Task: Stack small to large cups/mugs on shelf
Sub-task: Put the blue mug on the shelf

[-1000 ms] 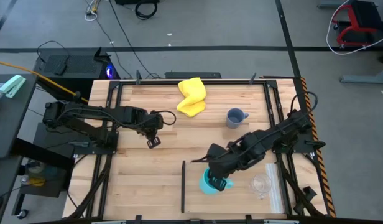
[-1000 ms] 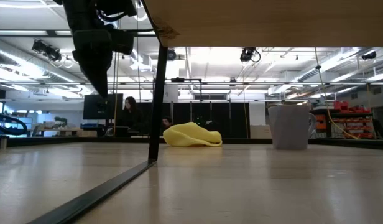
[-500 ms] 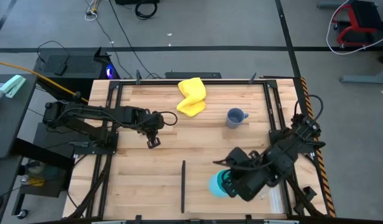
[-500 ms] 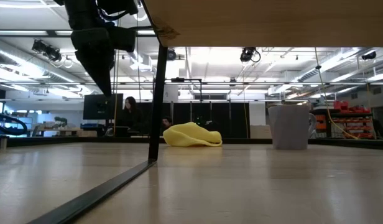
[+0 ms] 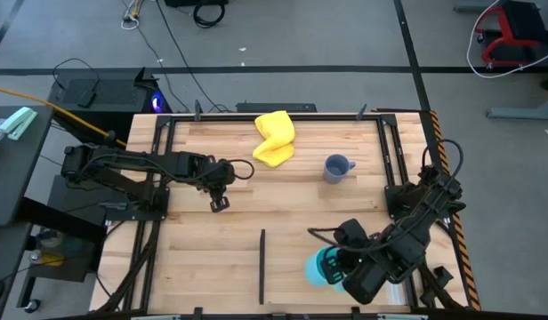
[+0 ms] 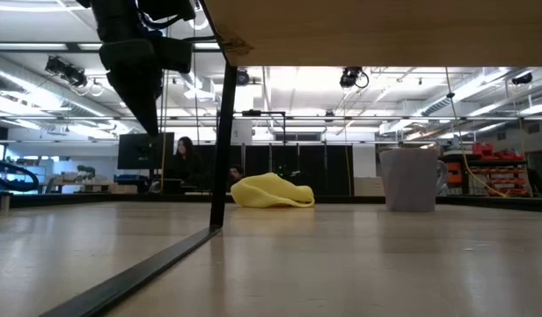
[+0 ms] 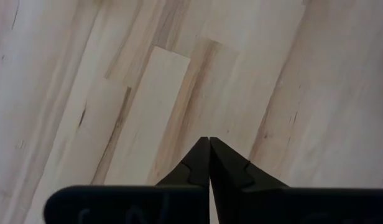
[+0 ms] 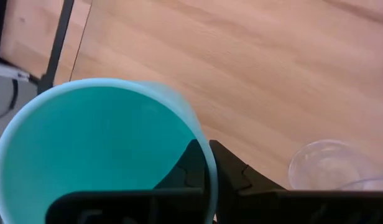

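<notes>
My right hand (image 8: 210, 163) has the cyan mug (image 8: 101, 149) pinched by its rim, one finger inside the wall and the other outside, pressed tight on it. From above, the mug (image 5: 322, 267) sits close to the table's near edge, toward the right corner, with the right arm folded over it from the right side. In the right wrist view I look straight down into its mouth and see only the teal inside; whether its base rests on the wood I cannot tell.

The clear cup (image 8: 331, 167) stands on the raised shelf just beside the mug, on the side toward the right edge. From above it is hidden under the arm.

The grey-blue mug (image 5: 337, 167) stands upright and alone in the right half of the table, nearer the far edge, well apart from the other two. In the low view it (image 6: 412, 180) shows as a pale upright shape at the right.

A yellow cloth (image 5: 274, 137) lies crumpled at the far edge, near the middle, with the grey-blue mug near it to the right.

My left hand (image 5: 220, 203) waits over the left half of the table, about midway between near and far edges. Its fingers (image 7: 193, 167) are pressed together with nothing between them, above bare wood (image 7: 260, 74).
</notes>
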{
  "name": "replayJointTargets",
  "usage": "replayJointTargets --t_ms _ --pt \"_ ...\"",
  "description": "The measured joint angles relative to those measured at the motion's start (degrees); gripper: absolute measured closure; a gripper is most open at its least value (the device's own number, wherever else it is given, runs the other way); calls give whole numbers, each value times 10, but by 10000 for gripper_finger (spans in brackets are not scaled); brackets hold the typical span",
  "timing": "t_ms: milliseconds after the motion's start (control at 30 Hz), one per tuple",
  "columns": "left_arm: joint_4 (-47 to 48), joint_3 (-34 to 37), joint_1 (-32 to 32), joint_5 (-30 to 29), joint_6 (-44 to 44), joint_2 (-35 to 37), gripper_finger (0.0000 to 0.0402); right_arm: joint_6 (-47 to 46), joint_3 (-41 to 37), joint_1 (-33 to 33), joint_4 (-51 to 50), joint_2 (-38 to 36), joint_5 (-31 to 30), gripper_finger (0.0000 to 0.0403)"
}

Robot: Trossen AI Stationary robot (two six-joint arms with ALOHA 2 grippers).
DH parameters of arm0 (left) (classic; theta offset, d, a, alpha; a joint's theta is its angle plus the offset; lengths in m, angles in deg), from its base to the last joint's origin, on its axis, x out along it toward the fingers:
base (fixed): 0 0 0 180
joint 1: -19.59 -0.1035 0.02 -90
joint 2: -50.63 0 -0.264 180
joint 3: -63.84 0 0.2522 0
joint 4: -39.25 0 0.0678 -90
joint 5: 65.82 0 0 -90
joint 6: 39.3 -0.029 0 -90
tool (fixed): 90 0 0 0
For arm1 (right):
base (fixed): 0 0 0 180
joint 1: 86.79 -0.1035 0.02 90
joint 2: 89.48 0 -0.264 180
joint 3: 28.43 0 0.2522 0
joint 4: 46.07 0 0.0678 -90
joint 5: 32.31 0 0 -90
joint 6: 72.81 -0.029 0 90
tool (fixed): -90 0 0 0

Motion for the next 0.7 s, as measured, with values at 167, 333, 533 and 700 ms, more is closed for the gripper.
replayJointTargets --t_ms 167,333,533,700 --pt "-20 0 0 0 -54 0 375 -58 0 0 0 0 -1 395" --pt "-43 0 0 0 -133 0 387 -110 0 -3 0 0 0 395" --pt "-49 0 -1 0 -217 0 394 -128 0 -3 0 2 40 395" --pt "-66 0 -2 1 -246 0 377 -142 -9 -7 1 4 44 395"
